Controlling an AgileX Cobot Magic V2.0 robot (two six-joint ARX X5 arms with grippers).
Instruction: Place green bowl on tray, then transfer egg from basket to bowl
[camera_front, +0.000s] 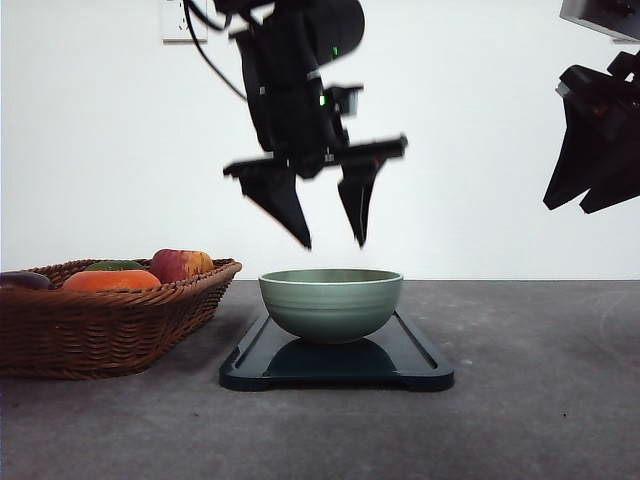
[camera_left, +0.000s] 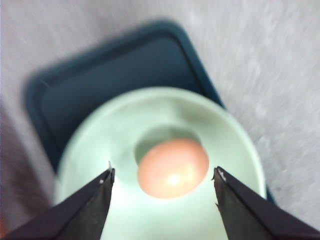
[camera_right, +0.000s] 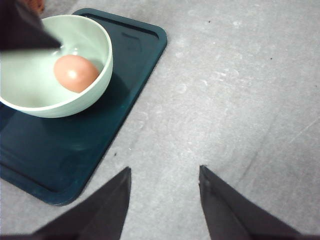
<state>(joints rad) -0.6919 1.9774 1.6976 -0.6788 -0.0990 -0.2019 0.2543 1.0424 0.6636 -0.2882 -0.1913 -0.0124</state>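
Note:
The pale green bowl (camera_front: 331, 303) stands on the dark tray (camera_front: 420, 365) in the middle of the table. A brown egg (camera_left: 173, 168) lies in the bottom of the bowl (camera_left: 150, 125), also seen as the egg (camera_right: 75, 73) in the bowl (camera_right: 35, 80) on the tray (camera_right: 125, 55). My left gripper (camera_front: 333, 242) hangs open just above the bowl, nothing between its fingers. My right gripper (camera_front: 595, 185) is raised high at the right, open and empty, with its fingertips (camera_right: 120, 185) over bare table beside the tray.
A brown wicker basket (camera_front: 100, 325) with orange, green and red produce stands at the left, close to the tray's left edge. Grey tabletop stretches to the right of the tray. A white wall lies behind.

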